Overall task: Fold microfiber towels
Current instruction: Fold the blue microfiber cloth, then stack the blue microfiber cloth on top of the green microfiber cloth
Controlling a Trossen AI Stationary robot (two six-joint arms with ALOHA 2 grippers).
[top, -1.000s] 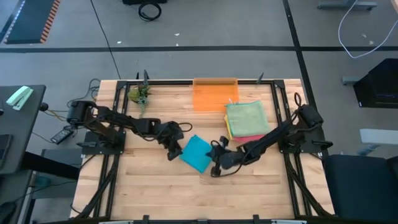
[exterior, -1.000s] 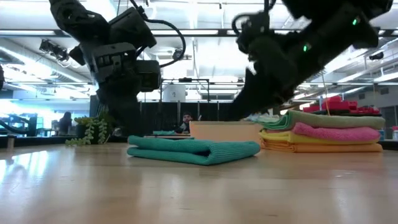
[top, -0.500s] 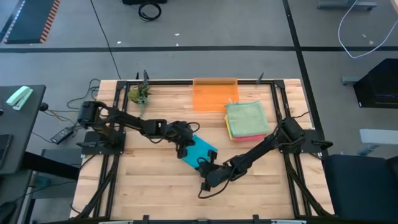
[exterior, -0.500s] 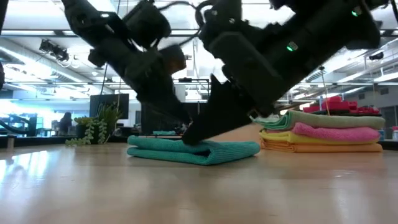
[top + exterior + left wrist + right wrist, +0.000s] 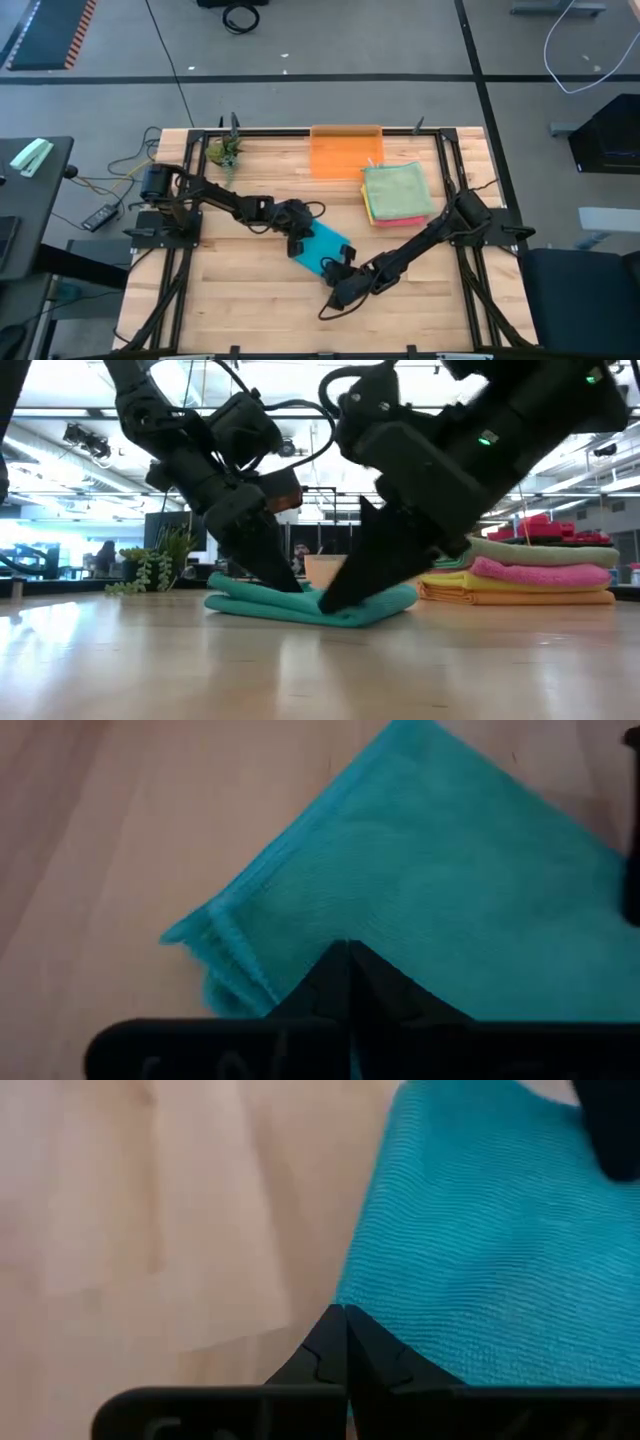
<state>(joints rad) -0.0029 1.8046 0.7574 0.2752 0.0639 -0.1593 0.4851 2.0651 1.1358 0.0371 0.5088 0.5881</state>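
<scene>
Teal towel (image 5: 322, 246) lies folded flat, layered edges showing.

Wooden desk (image 5: 240, 300) under me, pale planks, black frame along edges. Translucent orange bin (image 5: 345, 152) sat at far edge of desk, middle. Small potted plant (image 5: 224, 152) stood at far left corner, near bin but apart from it; in low view plant (image 5: 158, 565) trailed green stems. Grey floor (image 5: 330, 40) lay beyond desk, dark tape lines across it, coiled black cable (image 5: 240, 16) on it. Side table (image 5: 30, 200) stood left of desk, pale green object (image 5: 32, 156) on it. Low view showed room with ceiling lights behind; person (image 5: 104, 556) far off at left.
</scene>
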